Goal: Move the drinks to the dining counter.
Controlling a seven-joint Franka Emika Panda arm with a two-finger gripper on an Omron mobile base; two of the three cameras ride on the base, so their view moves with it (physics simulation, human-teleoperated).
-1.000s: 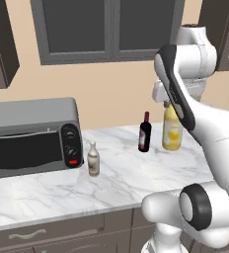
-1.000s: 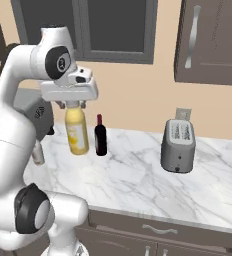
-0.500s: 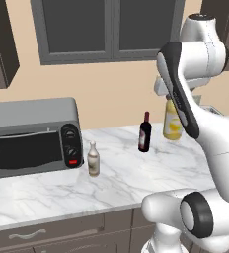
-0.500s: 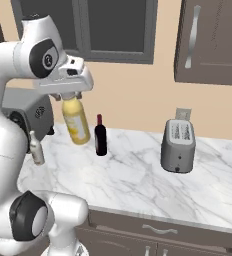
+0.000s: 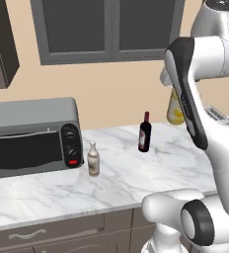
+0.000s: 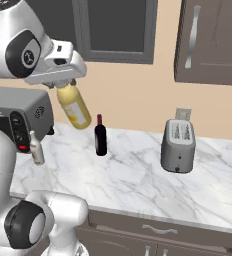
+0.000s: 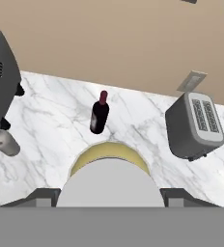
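My gripper [image 6: 64,85] is shut on the neck of the yellow juice bottle [image 6: 74,108], which hangs tilted in the air above the marble worktop [image 6: 138,175]. In the left base view the yellow juice bottle [image 5: 174,110] peeks out behind my forearm. Its pale cap [image 7: 109,188] fills the bottom of the hand view. The slim dark red-brown bottle [image 6: 101,136] [image 5: 144,132] [image 7: 99,114] stands upright on the worktop. The small beige-grey bottle [image 5: 93,159] [image 6: 36,148] [image 7: 3,140] stands beside the toaster oven. The dining counter is out of view.
A grey toaster oven [image 5: 32,136] [image 6: 18,117] takes up the worktop's left end. A grey toaster [image 6: 178,145] [image 7: 196,125] stands to the right near the wall. Dark upper cabinets [image 5: 106,29] hang above the beige wall.
The yellow juice bottle has risen off the worktop in my gripper and now tilts. The other two bottles have not moved.
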